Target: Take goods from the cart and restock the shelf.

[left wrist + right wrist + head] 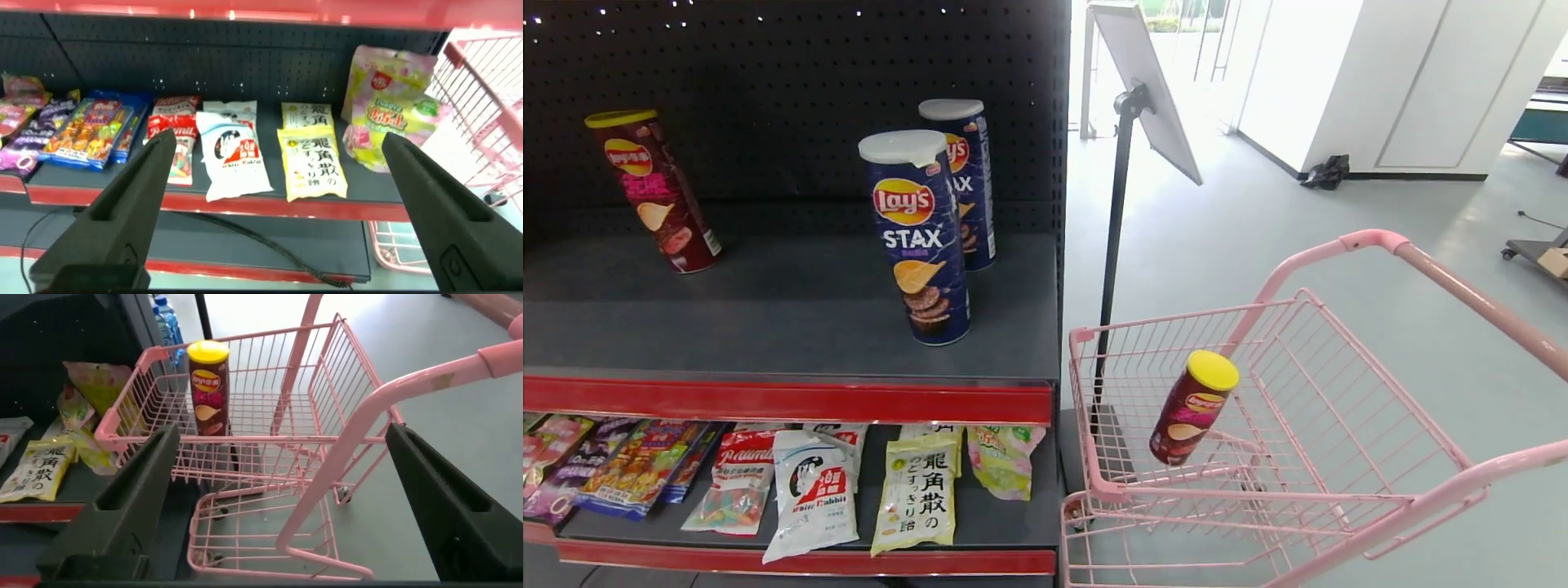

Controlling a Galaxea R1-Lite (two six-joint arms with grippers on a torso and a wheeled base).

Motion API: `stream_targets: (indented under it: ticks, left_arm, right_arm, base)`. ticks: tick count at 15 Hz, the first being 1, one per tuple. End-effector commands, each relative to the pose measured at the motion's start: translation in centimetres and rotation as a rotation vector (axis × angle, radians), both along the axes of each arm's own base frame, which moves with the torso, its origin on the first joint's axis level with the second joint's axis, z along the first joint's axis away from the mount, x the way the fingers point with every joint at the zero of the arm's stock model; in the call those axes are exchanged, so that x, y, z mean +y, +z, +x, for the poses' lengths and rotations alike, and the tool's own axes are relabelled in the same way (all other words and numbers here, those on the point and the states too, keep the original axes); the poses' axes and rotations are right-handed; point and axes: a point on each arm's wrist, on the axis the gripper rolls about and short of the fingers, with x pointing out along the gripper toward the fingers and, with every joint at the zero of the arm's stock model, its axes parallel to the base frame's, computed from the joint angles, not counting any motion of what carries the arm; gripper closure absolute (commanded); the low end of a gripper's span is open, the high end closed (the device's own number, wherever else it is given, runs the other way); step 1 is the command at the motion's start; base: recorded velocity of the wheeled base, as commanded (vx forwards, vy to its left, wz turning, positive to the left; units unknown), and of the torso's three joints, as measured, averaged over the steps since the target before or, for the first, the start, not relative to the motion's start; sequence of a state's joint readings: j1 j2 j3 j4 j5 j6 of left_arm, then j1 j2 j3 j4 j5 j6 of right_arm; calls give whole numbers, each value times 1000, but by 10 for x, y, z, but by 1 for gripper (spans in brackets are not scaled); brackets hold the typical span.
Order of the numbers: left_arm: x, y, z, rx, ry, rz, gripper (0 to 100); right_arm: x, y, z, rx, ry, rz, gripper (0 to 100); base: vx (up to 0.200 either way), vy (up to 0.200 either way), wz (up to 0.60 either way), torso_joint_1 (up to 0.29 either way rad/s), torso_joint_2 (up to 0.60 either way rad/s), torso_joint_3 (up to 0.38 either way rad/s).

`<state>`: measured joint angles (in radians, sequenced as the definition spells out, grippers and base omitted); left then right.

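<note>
**A:** What is on the shelf, starting from the left?

**B:** On the top board of the shelf (792,327), a dark red can (654,192) stands near the back left corner. Toward the right edge a front blue can (919,237) stands upright, and a rear blue can (968,184) stands just behind it. On the lower shelf (1005,535), snack bags (809,494) lie in a row along the front edge.

**A:** And your grippers?

**B:** My left gripper (279,137) is spread wide with nothing in it, and it faces those bags. My right gripper (282,431) is also spread wide and empty, and it faces the cart.

**A:** Where are the goods to restock?

**B:** The pink cart (1372,241) stands just beside the shelf's right end. One yellow-lidded can (1192,407) stands in its basket, at the end away from the handle.
</note>
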<state>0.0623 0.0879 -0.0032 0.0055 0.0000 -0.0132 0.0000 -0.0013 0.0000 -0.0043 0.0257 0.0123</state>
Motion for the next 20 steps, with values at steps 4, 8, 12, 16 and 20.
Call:
stream_targets:
  ticks: [4,8,12,16,20]
  left_arm:
    - [0,0,0,2,1,-1,0]
    - [0,0,0,0,1,-1,0]
    - [0,0,0,0,1,-1,0]
    - [0,0,0,0,1,-1,0]
    - [0,0,0,0,1,-1,0]
  right_arm:
    - [0,0,0,1,0,0,0]
    - [0,0,0,1,-1,0,0]
    - [0,0,0,1,0,-2,0]
    - [0,1,2,30,10,-2,0]
    - [0,3,19,243,123,-27,0]
  base:
    - [0,0,0,-217,540,320]
    - [0,0,0,-202,540,336]
    - [0,0,0,-139,398,256]
    - [0,0,0,-12,47,33]
    - [0,0,0,0,0,0]
